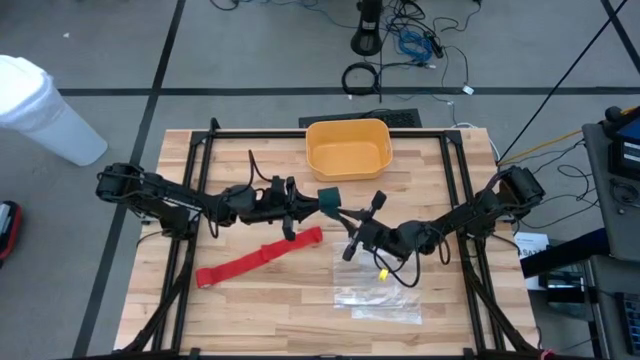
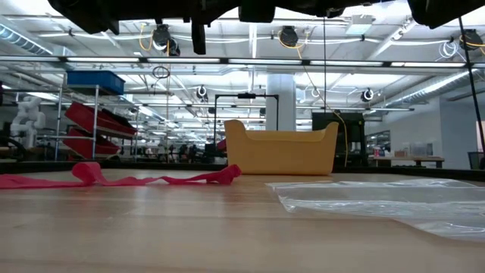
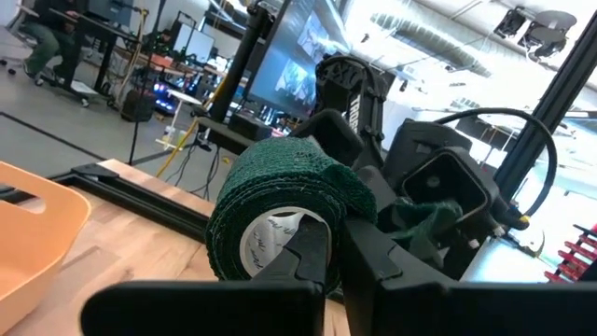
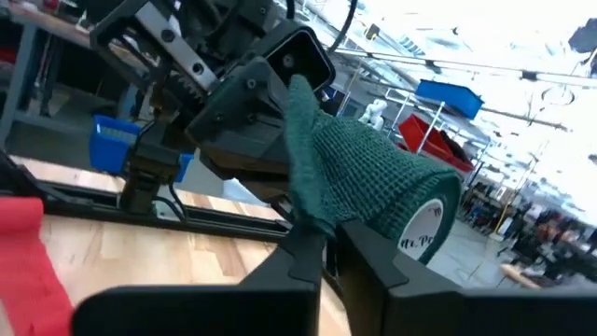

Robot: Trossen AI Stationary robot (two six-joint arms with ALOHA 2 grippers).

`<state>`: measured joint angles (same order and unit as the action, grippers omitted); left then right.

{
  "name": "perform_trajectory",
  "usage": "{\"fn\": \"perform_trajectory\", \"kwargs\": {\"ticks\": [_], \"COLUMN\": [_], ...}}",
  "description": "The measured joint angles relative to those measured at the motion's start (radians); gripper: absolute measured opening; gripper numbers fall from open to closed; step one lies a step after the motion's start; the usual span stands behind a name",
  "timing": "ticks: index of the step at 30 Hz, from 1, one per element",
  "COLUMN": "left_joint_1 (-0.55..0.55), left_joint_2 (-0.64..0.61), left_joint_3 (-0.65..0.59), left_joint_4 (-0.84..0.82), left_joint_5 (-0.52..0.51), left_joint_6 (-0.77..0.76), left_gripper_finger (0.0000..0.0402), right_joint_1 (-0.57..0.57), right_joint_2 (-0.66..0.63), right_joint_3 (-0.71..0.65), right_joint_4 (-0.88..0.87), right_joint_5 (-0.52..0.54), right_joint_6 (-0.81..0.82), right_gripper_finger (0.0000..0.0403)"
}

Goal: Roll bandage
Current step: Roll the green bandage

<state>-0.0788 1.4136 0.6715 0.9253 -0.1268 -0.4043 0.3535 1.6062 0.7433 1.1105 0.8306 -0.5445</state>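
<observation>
The bandage (image 1: 260, 257) is a bright red strip lying flat on the table left of centre, also in the low view (image 2: 151, 180). Above the table's middle my left gripper (image 1: 312, 203) is shut on a dark green roll of wrap (image 1: 330, 197) with a white core (image 3: 270, 238). My right gripper (image 1: 343, 214) meets it from the right and is shut on the roll's loose green tail (image 4: 312, 177). My left gripper (image 3: 336, 238) holds the green roll at its open end, level, from the table's left. One finger (image 3: 312, 252) lies across the white core's mouth and the other beside the roll's wall (image 3: 359, 201); whether one goes inside I cannot tell. The roll hangs clear of the table. My right gripper (image 4: 328, 238) pinches the roll's loose tail between its two fingers, where the tail (image 4: 308, 210) comes off the roll. The fingers come about level from the table's right. The short stretch of tail runs up from the fingers to the roll (image 4: 401, 205).
A yellow bin (image 1: 348, 148) stands at the table's far middle. A clear crinkled plastic bag (image 1: 380, 292) lies on the near right. The black frame rails (image 1: 200, 180) run along the table's left and right sides.
</observation>
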Motion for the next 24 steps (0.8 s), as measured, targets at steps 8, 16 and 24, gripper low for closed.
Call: {"fn": "perform_trajectory", "kwargs": {"ticks": [8, 16, 24], "left_joint_1": [-0.001, 0.000, -0.003], "left_joint_2": [0.000, 0.000, 0.000], "left_joint_3": [0.000, 0.000, 0.000], "left_joint_4": [-0.001, 0.004, 0.040], "left_joint_5": [0.000, 0.003, 0.030], "left_joint_6": [0.058, 0.163, 0.280], "left_gripper_finger": [0.0013, 0.0013, 0.0013], "right_joint_1": [-0.013, -0.073, -0.108], "right_joint_2": [0.000, 0.000, -0.002], "right_joint_3": [0.000, 0.000, 0.000], "right_joint_4": [-0.018, -0.222, -0.491], "right_joint_5": [-0.148, -0.507, -0.572], "right_joint_6": [0.163, 0.513, 0.666], "right_gripper_finger": [0.0001, 0.0000, 0.0000]}}
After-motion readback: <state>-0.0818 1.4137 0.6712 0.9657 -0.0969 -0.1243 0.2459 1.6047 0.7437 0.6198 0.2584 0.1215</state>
